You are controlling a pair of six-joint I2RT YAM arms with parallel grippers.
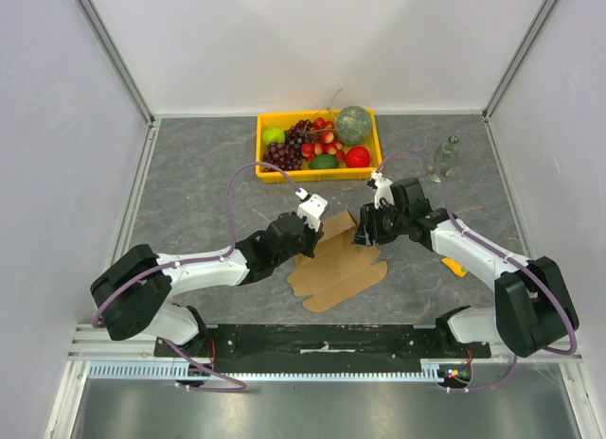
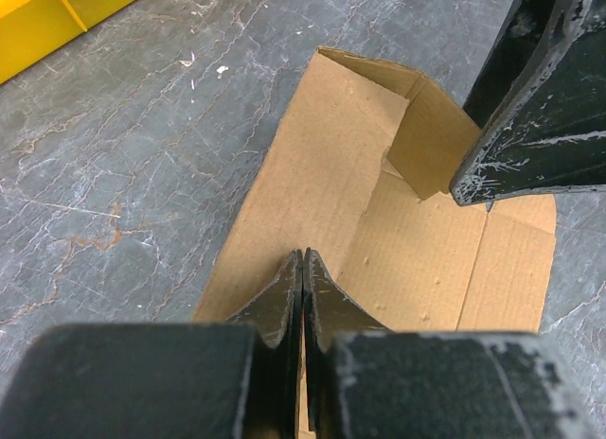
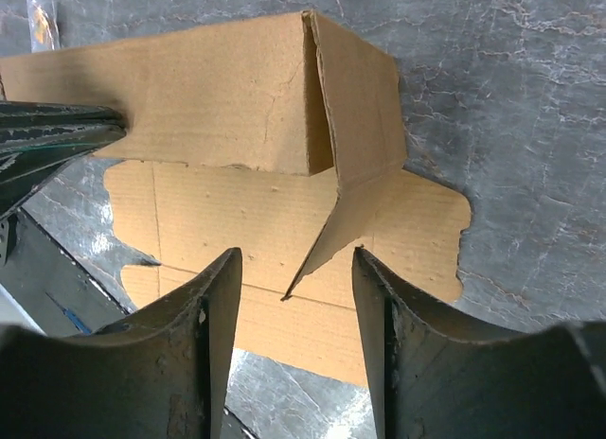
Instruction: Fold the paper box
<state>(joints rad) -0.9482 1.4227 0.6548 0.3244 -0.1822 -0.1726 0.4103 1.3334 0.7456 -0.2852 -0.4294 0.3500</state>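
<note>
Clenched empty, the left end effector (image 2: 301,264) meets the plain brown corrugated cardboard box (image 1: 343,267), half-raised on the grey tabletop (image 1: 208,174). The right end effector (image 3: 295,257) gapes astride an upright flap (image 3: 355,108). Likely light, stiff, easily creased; best pinched at flap edges.

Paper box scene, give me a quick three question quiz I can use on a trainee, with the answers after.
1. True or false: the left gripper is open.
2. Seen from above, where does the crate sit relative to the box? A) on its far side B) on its near side C) on top of it
3. Which gripper has a raised edge of the box between its open jaws?
Key: 1 false, it is shut. 2 A. 3 the right gripper.
</note>
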